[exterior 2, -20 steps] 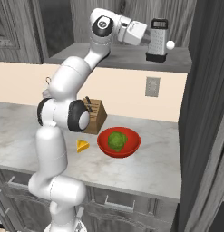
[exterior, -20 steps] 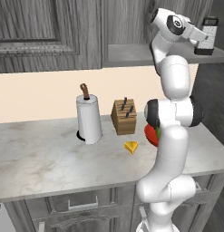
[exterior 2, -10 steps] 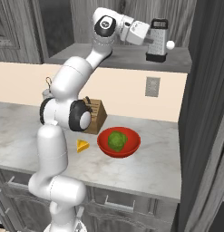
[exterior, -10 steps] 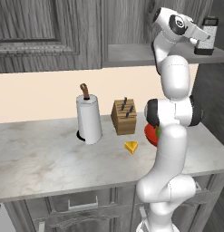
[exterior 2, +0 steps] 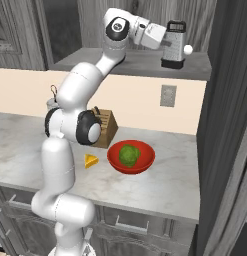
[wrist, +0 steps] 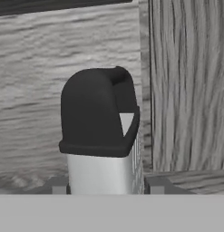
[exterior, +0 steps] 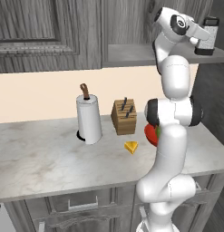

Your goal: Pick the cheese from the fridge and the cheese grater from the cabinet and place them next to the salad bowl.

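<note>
**Tool closing around the grater on the cabinet shelf**

The small silver box grater with perforated faces, black top handle and black base (exterior 2: 174,44) is standing upright on the flat grey shelf (exterior 2: 130,59) of the dark grey wood-grain cabinet (exterior: 50,31). In the hand view its body is sitting between the two dark finger tips (wrist: 58,185), which are lying just beside its silver sides. Whether they are touching it, I cannot tell. The tool (exterior 2: 167,42) is reaching in level from the side, its jaws drawn narrow around the grater's body; the grater's base is resting on the shelf.

Down on the pale marbled counter (exterior: 41,158), the small yellow-orange cheese wedge (exterior 2: 91,161) is lying just beside the shallow round red salad bowl (exterior 2: 131,157), which is holding a green ball of lettuce (exterior 2: 129,154). A wooden knife block (exterior: 124,117) is standing behind the cheese, and a white paper-towel roll on a brown-topped holder (exterior: 89,117) is standing near the block.
</note>
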